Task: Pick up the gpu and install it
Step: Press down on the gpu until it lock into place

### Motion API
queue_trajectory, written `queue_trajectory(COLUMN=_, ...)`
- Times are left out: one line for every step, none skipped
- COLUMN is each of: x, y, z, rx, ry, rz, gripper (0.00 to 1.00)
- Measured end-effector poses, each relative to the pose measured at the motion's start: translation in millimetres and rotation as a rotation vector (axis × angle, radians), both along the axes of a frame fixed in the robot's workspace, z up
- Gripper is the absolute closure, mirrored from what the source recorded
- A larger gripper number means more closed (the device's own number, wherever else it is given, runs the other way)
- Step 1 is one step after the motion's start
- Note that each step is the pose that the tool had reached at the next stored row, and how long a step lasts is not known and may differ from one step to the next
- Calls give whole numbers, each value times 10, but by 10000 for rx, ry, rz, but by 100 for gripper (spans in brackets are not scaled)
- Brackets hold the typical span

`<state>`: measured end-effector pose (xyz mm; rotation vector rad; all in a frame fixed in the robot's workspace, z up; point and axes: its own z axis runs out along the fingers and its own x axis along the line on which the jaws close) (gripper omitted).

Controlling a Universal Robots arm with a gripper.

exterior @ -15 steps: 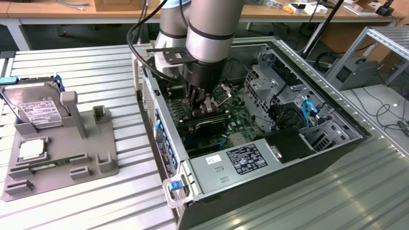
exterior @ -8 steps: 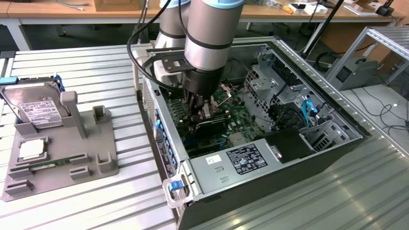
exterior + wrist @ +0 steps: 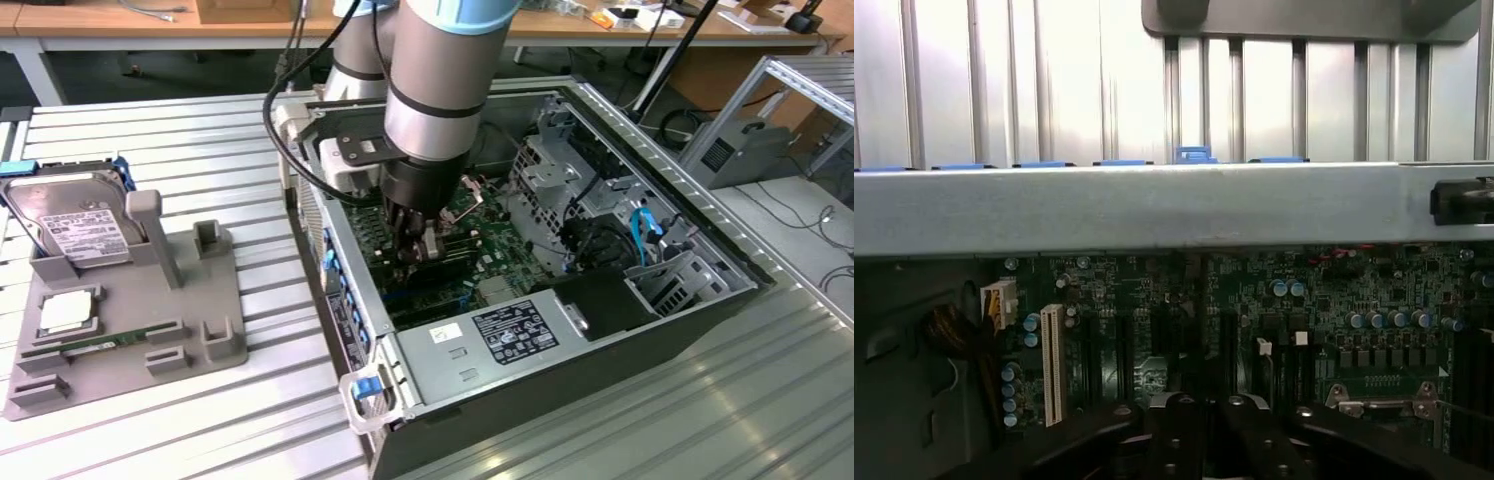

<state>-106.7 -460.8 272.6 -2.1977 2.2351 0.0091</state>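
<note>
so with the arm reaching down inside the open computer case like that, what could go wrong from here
The shut gripper sits low over the green motherboard, so a sideways slip could scrape its components. The black cable looping off the wrist hangs by the grey metal case wall and might snag. The white expansion slot lies close and could get knocked.

End effector [image 3: 418,243] inside computer case [image 3: 694,262]; hard drive [image 3: 74,222] probably on holder [image 3: 200,340], exterior view's left.

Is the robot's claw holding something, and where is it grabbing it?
The gripper is shut, low inside the computer case. A dark card, probably the gpu, stands right under its tip; whether it is gripped cannot be told.
</note>
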Motion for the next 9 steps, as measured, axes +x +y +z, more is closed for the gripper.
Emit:
queue_trajectory(x=0, y=-20, z=-9, rx=3, ry=1, rz=0, gripper=89)
queue_trajectory(x=1, y=-38, z=-18, rx=9, ry=0, rz=2, gripper=89)
queue_trajectory(x=0, y=-43, z=-20, rx=12, ry=-1, rz=1, gripper=89)
queue_trajectory(x=7, y=-43, z=-16, rx=16, ry=1, rz=3, gripper=89)
queue_trajectory(x=33, y=-43, z=-4, rx=28, ry=0, rz=-1, gripper=89)
queue_trajectory(x=75, y=-43, z=3, rx=42, ry=-6, rz=5, gripper=89)
queue_trajectory(x=133, y=-44, z=7, rx=80, ry=2, rz=5, gripper=89)
queue_trajectory(x=184, y=-44, z=8, rx=119, ry=14, rz=5, gripper=89)
queue_trajectory(x=227, y=-44, z=8, rx=147, ry=30, rz=5, gripper=89)
